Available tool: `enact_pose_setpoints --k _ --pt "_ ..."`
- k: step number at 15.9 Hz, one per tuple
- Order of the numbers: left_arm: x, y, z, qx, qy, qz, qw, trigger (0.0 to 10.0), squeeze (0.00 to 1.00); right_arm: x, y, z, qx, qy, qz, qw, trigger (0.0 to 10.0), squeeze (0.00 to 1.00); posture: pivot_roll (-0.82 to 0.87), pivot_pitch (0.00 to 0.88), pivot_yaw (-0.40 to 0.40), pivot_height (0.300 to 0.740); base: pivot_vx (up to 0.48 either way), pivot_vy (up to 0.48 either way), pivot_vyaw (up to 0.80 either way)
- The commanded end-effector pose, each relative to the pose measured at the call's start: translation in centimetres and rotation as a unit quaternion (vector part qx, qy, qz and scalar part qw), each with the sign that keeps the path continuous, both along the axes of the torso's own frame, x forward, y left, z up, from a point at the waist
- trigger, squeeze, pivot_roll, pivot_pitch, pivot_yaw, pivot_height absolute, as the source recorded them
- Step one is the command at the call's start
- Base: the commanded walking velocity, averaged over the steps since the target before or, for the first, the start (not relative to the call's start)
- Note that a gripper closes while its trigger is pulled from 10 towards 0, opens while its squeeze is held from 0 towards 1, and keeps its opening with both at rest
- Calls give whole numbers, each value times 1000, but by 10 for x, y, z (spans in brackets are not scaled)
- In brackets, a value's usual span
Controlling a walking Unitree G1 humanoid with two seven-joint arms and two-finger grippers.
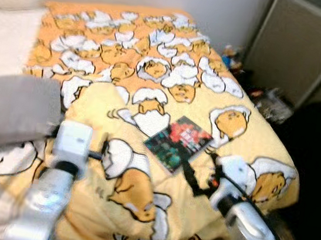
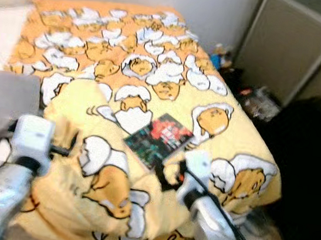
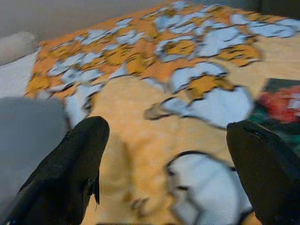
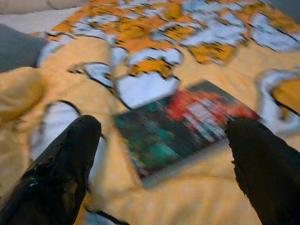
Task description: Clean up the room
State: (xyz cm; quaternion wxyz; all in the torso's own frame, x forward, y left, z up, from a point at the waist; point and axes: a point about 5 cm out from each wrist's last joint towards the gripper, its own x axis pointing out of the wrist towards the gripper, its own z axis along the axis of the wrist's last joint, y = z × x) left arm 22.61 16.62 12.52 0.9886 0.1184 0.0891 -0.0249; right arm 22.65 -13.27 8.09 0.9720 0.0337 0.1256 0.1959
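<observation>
both black finger pairs are spread wide with nothing between them. the right gripper (image 4: 161,164) hovers just short of a dark book (image 1: 179,142) lying flat on the yellow egg-print blanket (image 1: 155,72); the left gripper (image 3: 164,161) hangs above the blanket beside a grey pillow (image 1: 11,109).

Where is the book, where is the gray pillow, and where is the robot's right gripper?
book (image 1: 179,141): left eye view, middle of its dark cover.
gray pillow (image 1: 11,109): left eye view, its flat top.
right gripper (image 4: 161,157): right wrist view, midway between the open black fingers.
</observation>
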Motion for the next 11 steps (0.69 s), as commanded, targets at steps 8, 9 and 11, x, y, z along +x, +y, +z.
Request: enact_pose_setpoints --k 8,9,11 --pt "0 5 7 -1 -3 4 1000 10000 0 1 3 3 12 -1 27 1000 10000 0 -43 0 11 740 0 123 200" --pt "-1 6 7 -1 -2 6 1000 10000 0 0 4 2 11 0 33 999 10000 0 -44 0 11 740 0 334 800" --pt "-2 6 7 -2 1 10 1000 10000 0 0 4 2 8 1 43 999 10000 0 -41 0 12 740 0 332 800"
